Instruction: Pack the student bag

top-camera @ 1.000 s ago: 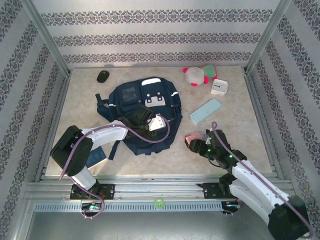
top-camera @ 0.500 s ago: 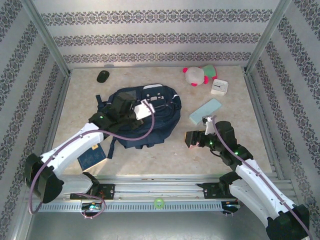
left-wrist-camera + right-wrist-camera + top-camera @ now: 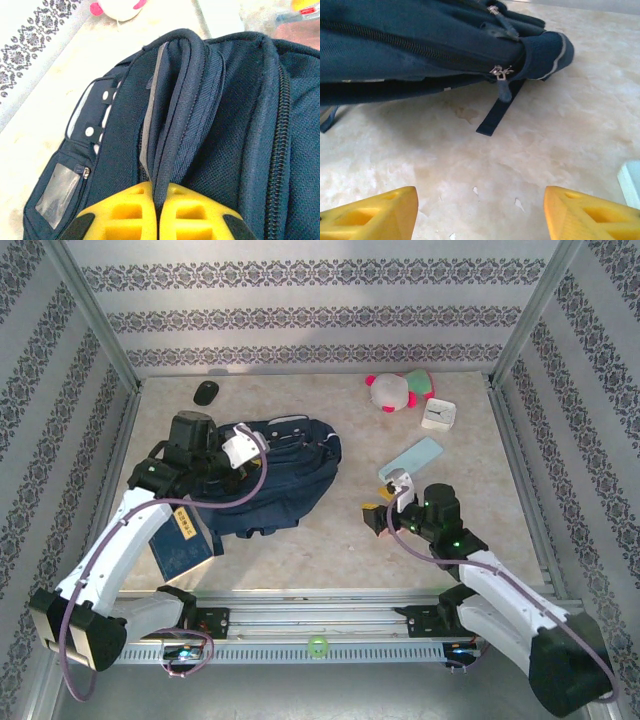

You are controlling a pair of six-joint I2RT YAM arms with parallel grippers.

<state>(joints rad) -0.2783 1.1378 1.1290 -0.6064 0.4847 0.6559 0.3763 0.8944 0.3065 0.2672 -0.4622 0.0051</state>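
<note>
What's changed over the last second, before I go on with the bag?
The left gripper closed its jaws on a fold of the student bag and dragged it left, bunching it up. The right gripper, jaws open and holding nothing, shifted a little toward the bag. The plush toy, clock, light blue case and mouse stayed put.

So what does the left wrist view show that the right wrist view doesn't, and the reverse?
Left wrist: the left gripper shut on a fold of the student bag, its clear window pocket, the plush toy. Right wrist: the right gripper open over the table, a zipper pull, a dangling strap. Both: the bag on the table.
</note>
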